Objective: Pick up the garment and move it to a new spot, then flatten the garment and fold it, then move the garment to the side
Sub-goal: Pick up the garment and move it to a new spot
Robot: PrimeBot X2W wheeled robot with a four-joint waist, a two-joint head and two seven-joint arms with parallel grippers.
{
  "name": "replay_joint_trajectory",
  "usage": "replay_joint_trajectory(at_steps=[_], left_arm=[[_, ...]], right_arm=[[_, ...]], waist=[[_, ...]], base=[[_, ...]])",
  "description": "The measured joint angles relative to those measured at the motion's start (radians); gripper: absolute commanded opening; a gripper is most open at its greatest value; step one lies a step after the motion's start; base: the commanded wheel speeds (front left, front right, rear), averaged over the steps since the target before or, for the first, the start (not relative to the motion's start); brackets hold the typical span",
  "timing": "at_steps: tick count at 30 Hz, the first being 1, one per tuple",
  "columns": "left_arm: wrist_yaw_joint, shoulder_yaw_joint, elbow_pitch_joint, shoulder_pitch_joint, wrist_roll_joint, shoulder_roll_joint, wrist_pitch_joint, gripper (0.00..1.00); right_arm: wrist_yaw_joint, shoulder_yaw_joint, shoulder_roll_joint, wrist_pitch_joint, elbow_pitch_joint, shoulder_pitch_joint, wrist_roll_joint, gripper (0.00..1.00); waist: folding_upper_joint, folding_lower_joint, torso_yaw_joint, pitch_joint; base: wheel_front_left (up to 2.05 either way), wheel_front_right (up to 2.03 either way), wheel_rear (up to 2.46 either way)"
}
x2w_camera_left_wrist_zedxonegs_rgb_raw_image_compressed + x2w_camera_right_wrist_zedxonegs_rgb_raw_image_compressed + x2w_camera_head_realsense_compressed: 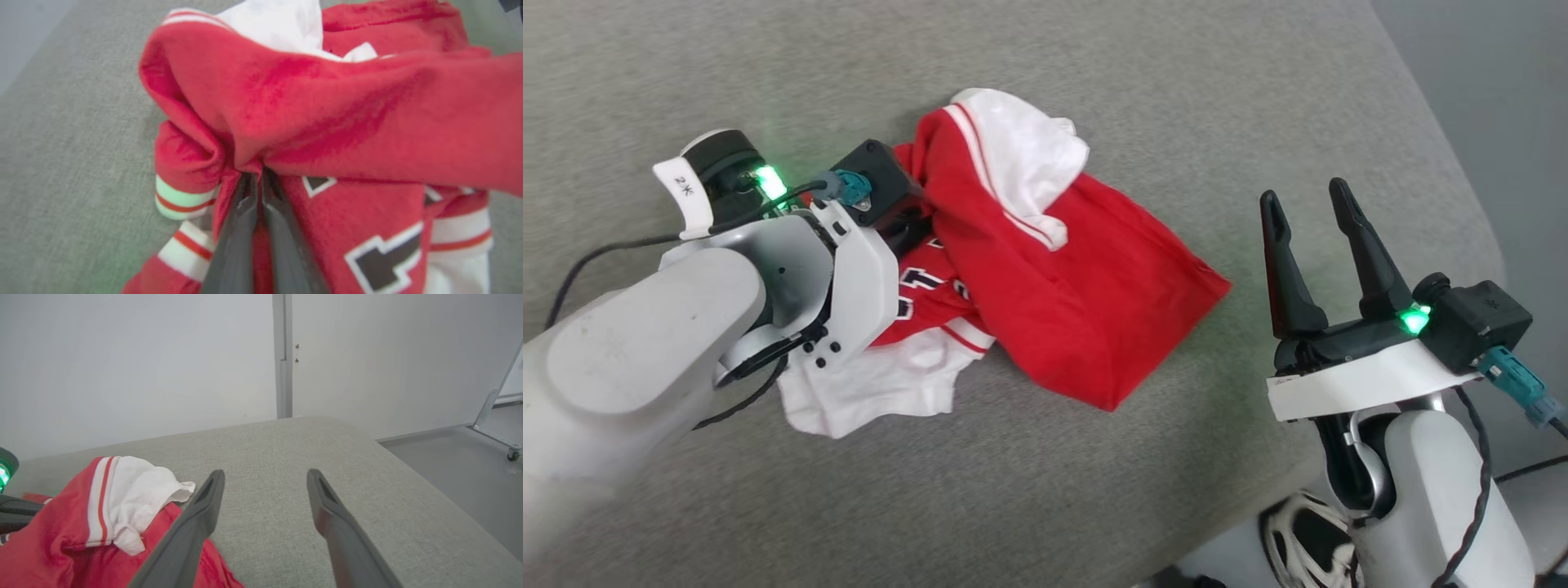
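At the left, the pale left forearm [645, 351] is seen reaching in over the grey cushion [1143, 73], with a black cable [596, 257] trailing from its wrist. The left gripper [258, 181] is clenched on the shirt [1054, 278]. In the left wrist view its two dark fingers are pressed together with a fold of red cloth pinched between them, and the fabric is bunched into a ridge over the tips.

The shirt is crumpled in the middle of the cushion. One white sleeve [1021, 155] with red stripes is turned up on the far side. A second white sleeve [874, 392] is spread on the near left, below the wrist. Black-and-white lettering [927, 282] is partly seen just beside the gripper. A plain red flap is laid out to the right and ends in a corner.

Well apart to the right of that corner, the right gripper [1303, 192] is held over the cushion's near right part. Its fingers are spread wide, nothing is grasped, and the tips are pointed away. Past the cushion's right edge a grey floor [449, 465] is seen, and a white wall [122, 355] behind.
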Motion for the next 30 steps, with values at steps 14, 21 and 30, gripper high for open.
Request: replay_joint_trajectory(at_steps=[14,21,30], left_arm=[[0.000,-0.006,0.157,0.046,-0.238,-0.092,-0.411,1.00],[0.000,0.074,0.338,0.265,-0.386,-0.151,-0.537,1.00],[0.000,0.569,0.344,0.627,-0.245,-0.234,-0.542,1.00]], right_arm=[[0.000,-0.067,0.001,0.000,0.083,0.000,-0.187,1.00],[0.000,-0.130,0.000,0.000,0.139,0.037,-0.259,1.00],[0.000,-0.228,0.001,0.000,0.162,0.152,-0.274,1.00]], waist=[[0.0000,0.0000,0.187,-0.118],[0.0000,0.0000,0.302,-0.204],[0.0000,0.0000,0.438,-0.320]], base=[[0.00,0.00,0.00],[0.00,0.00,0.00],[0.00,0.00,0.00]])
